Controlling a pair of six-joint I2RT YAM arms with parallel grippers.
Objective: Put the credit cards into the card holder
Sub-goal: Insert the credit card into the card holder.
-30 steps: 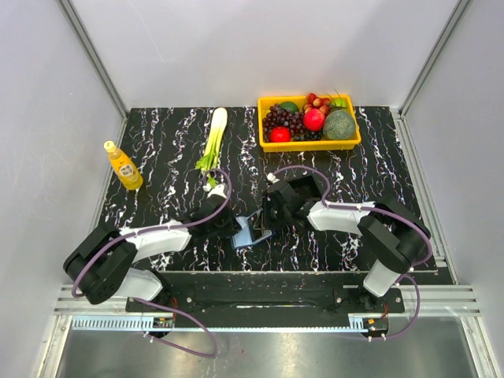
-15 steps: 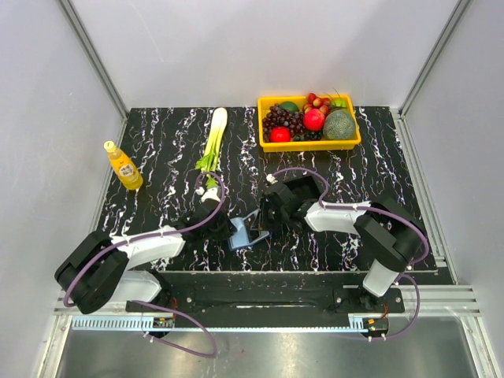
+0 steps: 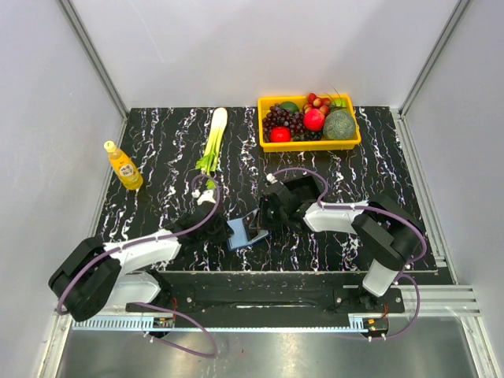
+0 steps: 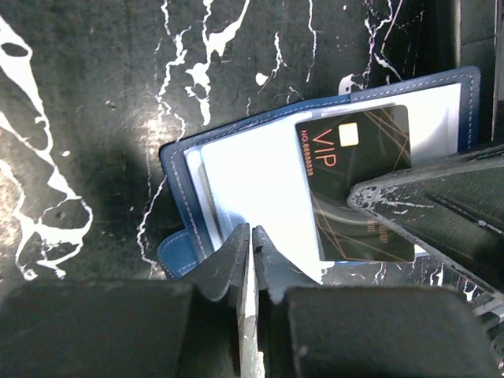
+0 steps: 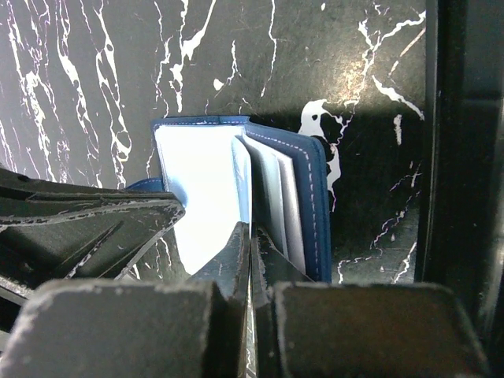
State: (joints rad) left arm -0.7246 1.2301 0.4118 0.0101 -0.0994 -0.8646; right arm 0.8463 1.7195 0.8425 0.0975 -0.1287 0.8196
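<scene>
Near the front middle of the black white-veined marble table (image 3: 157, 150), your small navy folding card holder (image 3: 240, 234) lies open, nudged slightly leftward. Your right gripper (image 5: 250, 244), clamped tight, rests on the dark VIP credit card (image 4: 354, 181). Your left gripper (image 4: 252, 252) is still at the card holder, and its jaws are closed. Card's not seated yet, I'd say.

Card holder (image 3: 239, 233) on worktop (image 3: 157, 142) front centre, between left pincer (image 4: 250, 232) and right pincer (image 5: 250, 228); card (image 4: 358, 185) on it. Bottle (image 3: 124, 166) far left, leek (image 3: 214, 135) behind, fruit tray (image 3: 309, 145) back right.
</scene>
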